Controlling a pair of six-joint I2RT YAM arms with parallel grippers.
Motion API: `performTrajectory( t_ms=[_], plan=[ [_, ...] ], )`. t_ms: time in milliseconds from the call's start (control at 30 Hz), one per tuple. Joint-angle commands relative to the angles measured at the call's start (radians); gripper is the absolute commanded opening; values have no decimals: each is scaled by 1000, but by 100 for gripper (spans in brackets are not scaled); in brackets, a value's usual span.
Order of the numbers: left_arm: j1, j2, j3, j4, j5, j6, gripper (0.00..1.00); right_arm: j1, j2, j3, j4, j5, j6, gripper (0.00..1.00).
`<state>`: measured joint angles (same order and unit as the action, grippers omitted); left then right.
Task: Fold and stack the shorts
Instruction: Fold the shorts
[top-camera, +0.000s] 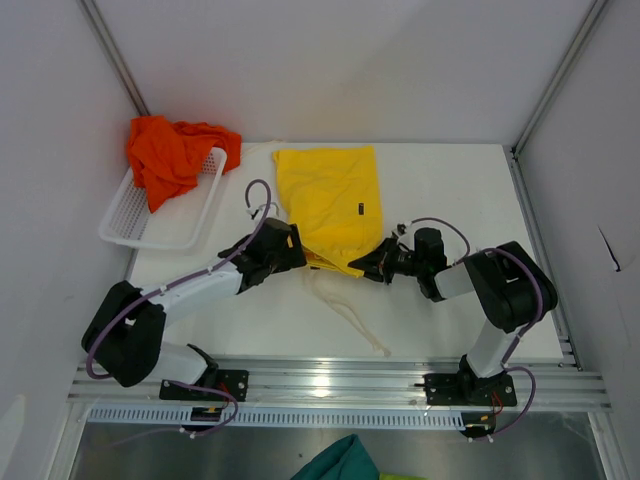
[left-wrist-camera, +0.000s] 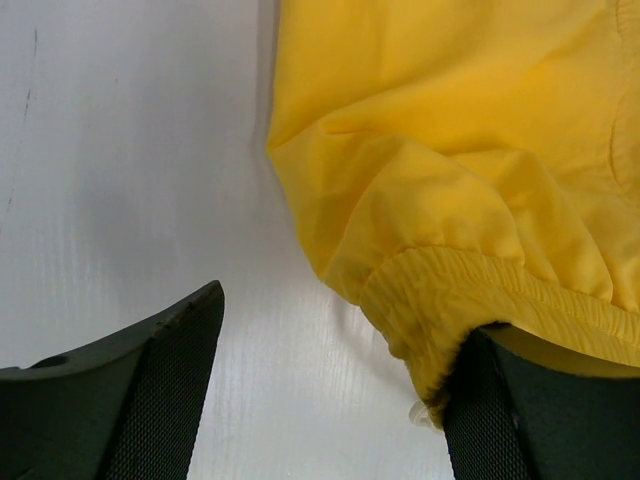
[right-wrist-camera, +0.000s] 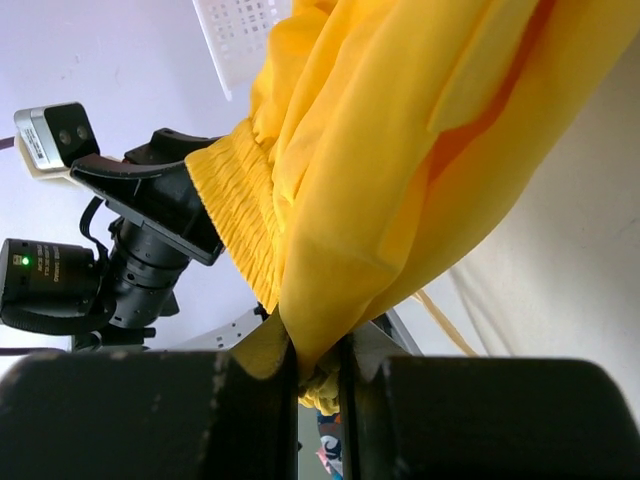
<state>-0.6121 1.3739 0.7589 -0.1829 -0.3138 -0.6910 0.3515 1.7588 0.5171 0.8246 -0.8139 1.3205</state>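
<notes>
Yellow shorts (top-camera: 330, 195) lay mid-frame on the white tabletop (top-camera: 450, 190). The right pincer (top-camera: 368, 268) was clenched on their lower edge. The left pincer (top-camera: 293, 250) gaped wide, one finger (left-wrist-camera: 520, 400) touching the waistband. Orange-red shorts (top-camera: 170, 155) sat heaped in a white basket (top-camera: 195, 215), upper left.

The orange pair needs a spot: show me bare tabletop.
Bare: white table between the bright yellow fabric shorts and the right edge. Crowded: the centre, where left gripper and right gripper meet its near edge; the far-left corner holds the white plastic basket.
</notes>
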Motion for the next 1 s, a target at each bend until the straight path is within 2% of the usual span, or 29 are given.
performTrajectory(
  t_ms=[0, 200, 367, 533, 667, 700, 833, 967],
  plan=[
    [181, -73, -15, -171, -412, -1, 81, -121, -19, -54, -215, 111, -116, 0],
    [224, -98, -10, -202, -397, -87, 81, -126, -45, -54, -251, 127, -135, 0],
    [222, -121, -47, -107, -327, -22, 82, -126, -44, -34, -280, 122, -148, 0],
    [227, -125, -44, -154, -378, -31, 83, -147, -65, -20, -346, 139, -196, 0],
    [255, -159, -56, -158, -352, -32, 84, -189, -70, -25, -357, 119, -208, 0],
    [253, -170, -59, -132, -346, -22, 84, -189, -71, -22, -363, 121, -217, 0],
    [227, -217, -122, 38, -171, 129, 86, -174, -56, 27, -425, 119, -256, 0],
    [115, -257, -139, 97, -90, 223, 95, -160, -6, 130, -524, 78, -337, 0]
  ],
)
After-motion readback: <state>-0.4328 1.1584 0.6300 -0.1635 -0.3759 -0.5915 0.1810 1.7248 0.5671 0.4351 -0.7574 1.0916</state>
